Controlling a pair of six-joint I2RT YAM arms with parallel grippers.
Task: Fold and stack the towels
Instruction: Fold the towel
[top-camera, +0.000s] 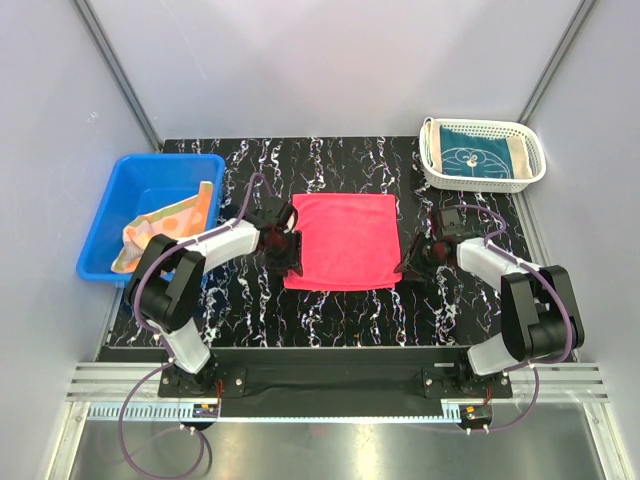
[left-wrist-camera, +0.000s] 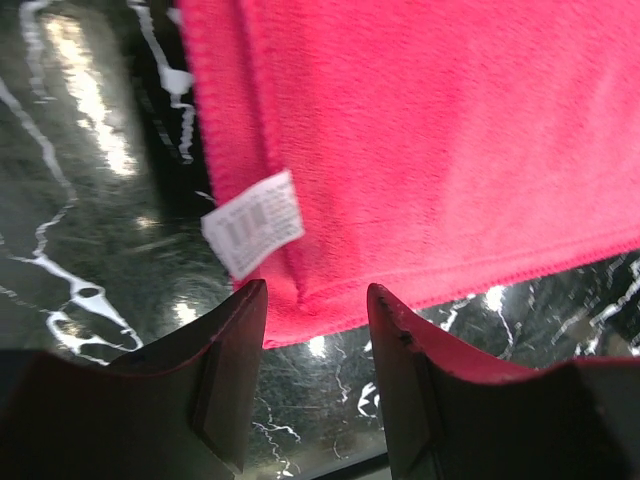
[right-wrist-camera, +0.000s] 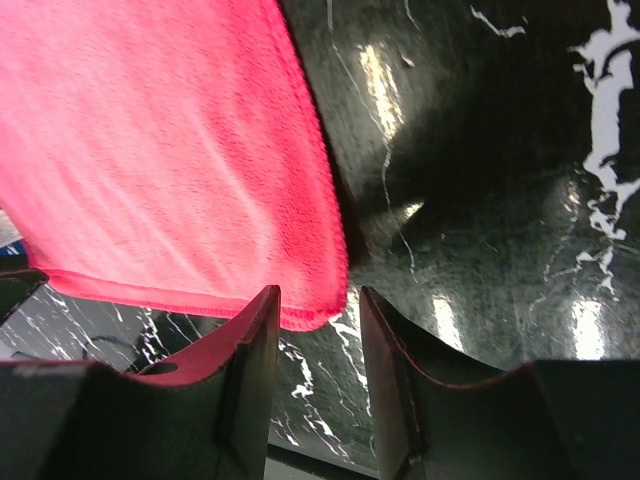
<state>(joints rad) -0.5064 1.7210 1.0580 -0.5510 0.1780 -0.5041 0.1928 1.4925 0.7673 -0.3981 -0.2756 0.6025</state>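
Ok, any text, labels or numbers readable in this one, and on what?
White tag sewn to the pink towel edge: printed lines, too blurred to read.
Teal towel in the white basket: a drawn cartoon face only, no words.
Nothing else in any view bears readable text.

A white sewn-in label (left-wrist-camera: 253, 222) is shown at the hem of the pink-red towel (left-wrist-camera: 450, 140), near its corner. Faint grey lines of print are carried on it, but nothing can be read. A white cartoon face (top-camera: 468, 158) is printed on the teal towel (top-camera: 503, 150); no lettering is made out.
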